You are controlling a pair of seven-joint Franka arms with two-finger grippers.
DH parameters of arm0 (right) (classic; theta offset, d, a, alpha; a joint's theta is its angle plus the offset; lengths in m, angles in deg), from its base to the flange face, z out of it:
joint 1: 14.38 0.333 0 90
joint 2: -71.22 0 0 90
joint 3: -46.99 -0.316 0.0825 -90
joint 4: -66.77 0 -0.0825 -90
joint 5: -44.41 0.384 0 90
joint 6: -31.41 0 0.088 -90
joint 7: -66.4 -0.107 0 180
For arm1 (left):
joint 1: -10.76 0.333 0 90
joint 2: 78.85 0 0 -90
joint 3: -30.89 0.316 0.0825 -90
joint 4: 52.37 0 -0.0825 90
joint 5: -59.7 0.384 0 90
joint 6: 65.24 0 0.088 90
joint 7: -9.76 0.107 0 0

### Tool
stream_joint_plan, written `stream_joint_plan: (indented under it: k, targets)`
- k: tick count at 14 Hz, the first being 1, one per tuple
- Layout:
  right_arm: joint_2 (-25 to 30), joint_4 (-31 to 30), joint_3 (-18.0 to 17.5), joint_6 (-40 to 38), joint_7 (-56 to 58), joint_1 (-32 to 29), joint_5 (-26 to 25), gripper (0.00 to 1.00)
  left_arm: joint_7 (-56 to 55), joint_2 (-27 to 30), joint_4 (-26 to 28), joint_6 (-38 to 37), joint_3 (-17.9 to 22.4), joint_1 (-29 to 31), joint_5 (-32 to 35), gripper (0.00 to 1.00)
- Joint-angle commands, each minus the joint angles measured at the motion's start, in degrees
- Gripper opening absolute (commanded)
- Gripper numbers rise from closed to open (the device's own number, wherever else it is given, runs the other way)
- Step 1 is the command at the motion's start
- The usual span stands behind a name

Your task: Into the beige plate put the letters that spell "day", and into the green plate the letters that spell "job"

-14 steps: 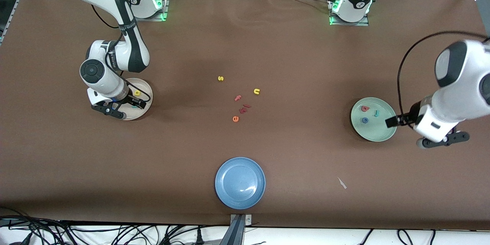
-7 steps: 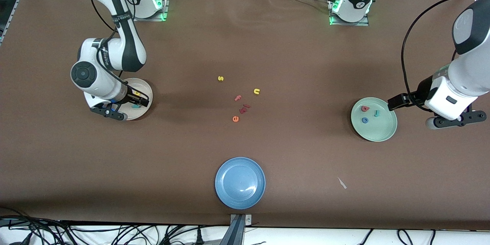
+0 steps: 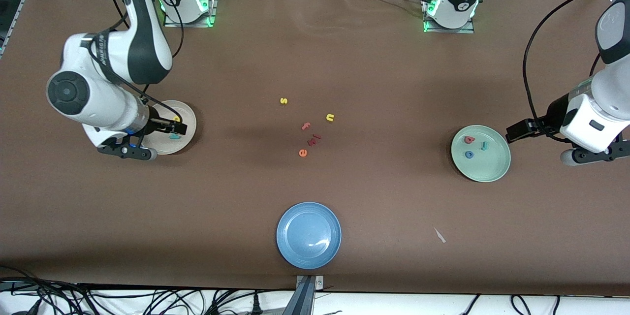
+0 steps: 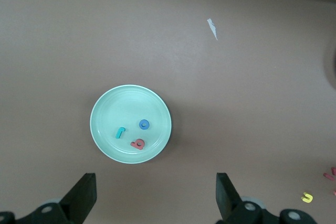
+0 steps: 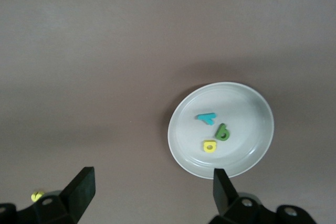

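Six letters sit in plates, three apiece, which reads as sorting finished. Green plate [image 4: 130, 124] holds teal "j" [image 4: 121, 132], blue "o" [image 4: 144, 125], red-pink "b" [image 4: 138, 144], loosely grouped, none touching. Beige plate [image 5: 221, 129] holds teal "y" [image 5: 207, 118], olive "d" [image 5: 222, 132], yellow "a" [image 5: 210, 146], close together near centre.

Left gripper [image 4: 153, 199] hangs high, fingers spread and empty; green plate lies below, ahead of the fingertips, not between them. Right gripper [image 5: 148, 192] likewise raised, fingers spread, nothing pinched; beige plate lies ahead of one finger [image 5: 220, 186]. Judged: both arms are lifted clear so the plates stay undisturbed.

Leftover letters [image 3: 308, 128] stay mid-surface, well apart from both sets of fingers; blue plate [image 3: 308, 235] is bare.
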Motion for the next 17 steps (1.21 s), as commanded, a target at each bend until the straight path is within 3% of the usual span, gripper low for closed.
stream_joint_plan:
  k: [1,3,4,5,6,8,12,14,17]
  targets:
    - [-0.1,5.9,2.9,-6.1,9.5,-0.4,0.6,0.99,1.3,0.0,-1.8,-1.6,6.4,-6.3,-1.1,1.0]
    - [-0.1,10.1,4.7,-11.2,12.3,-0.4,0.5,1.0,1.9,1.6,-1.5,-1.8,8.8,-9.0,-1.3,1.0]
    - [-0.1,11.0,5.0,-12.7,12.3,-0.4,0.5,1.0,1.9,1.8,-1.4,-2.0,11.7,-11.8,-1.3,1.0]
    - [-0.1,12.2,5.1,-12.8,12.3,-0.7,0.5,1.0,1.9,2.0,-1.5,-2.7,17.3,-16.6,-1.8,1.0]
    - [-0.1,14.2,4.6,-12.2,12.1,-1.6,0.4,1.0,2.0,2.6,-1.5,-2.8,21.5,-19.4,-4.1,1.0]
    - [0.9,16.0,2.3,-13.6,12.7,-5.6,0.4,1.0,7.1,3.1,-1.2,-2.8,24.0,-20.3,-6.5,1.0]
    - [7.3,15.7,-18.9,-12.8,12.4,-26.4,-3.1,1.0,13.4,3.2,-0.6,-2.2,27.5,-22.8,-6.6,1.0]
    - [10.2,12.6,-23.4,-13.2,12.6,-30.3,-8.2,1.0,18.2,2.8,-0.6,-1.6,28.1,-23.0,-6.6,1.0]
    - [19.5,-1.2,-33.1,-5.7,11.9,-39.7,-10.8,1.0,18.2,2.7,-1.1,-1.7,28.4,-22.5,-6.6,1.0]
